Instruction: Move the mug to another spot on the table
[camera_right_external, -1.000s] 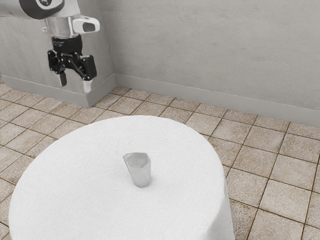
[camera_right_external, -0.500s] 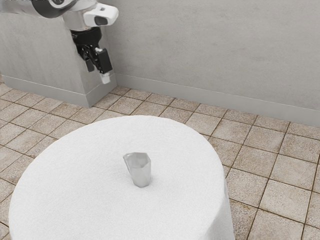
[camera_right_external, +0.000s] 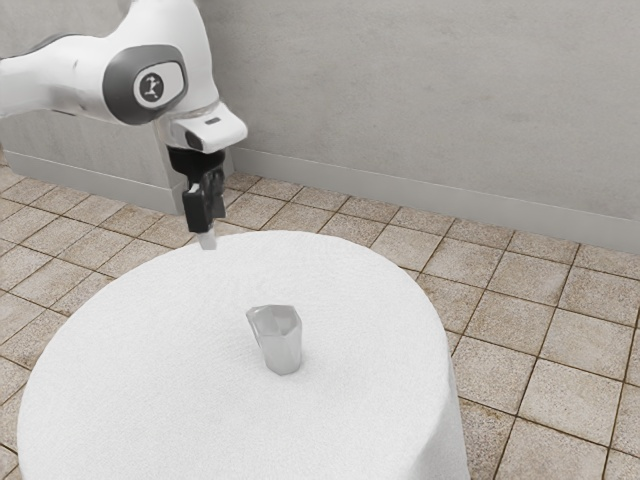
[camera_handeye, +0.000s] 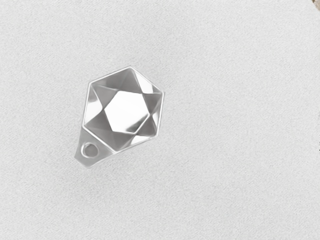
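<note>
Hanging high over the round table (camera_right_external: 130, 380) draped in a white cloth, the black two-finger gripper (camera_right_external: 207, 235) at the end of the white arm (camera_right_external: 100, 80) points straight down and carries nothing. It is turned edge-on to the exterior view, so whether it is open or closed cannot be told. In that view it lines up with the table's far edge toward the exterior view's left, well apart from the grey, faceted, shiny mug (camera_right_external: 276, 340). The mug stands upright near the middle of the tabletop, its wide six-sided rim up and its body tapering toward the base. The wrist view looks almost straight down into the mug (camera_handeye: 123, 112), showing the pale flat bottom inside and a small ring-shaped handle (camera_handeye: 90, 150) sticking out from one side. This suggests the hand is roughly overhead rather than off to the side. As for progress, I judge the task to be at the approach stage. The mug has not yet been touched or lifted, and nothing shows it anywhere but its resting spot. Left to do are the descent around the mug, a grip across its facets or rim, the lift, the carry to a different bare patch of cloth, and the release.
</note>
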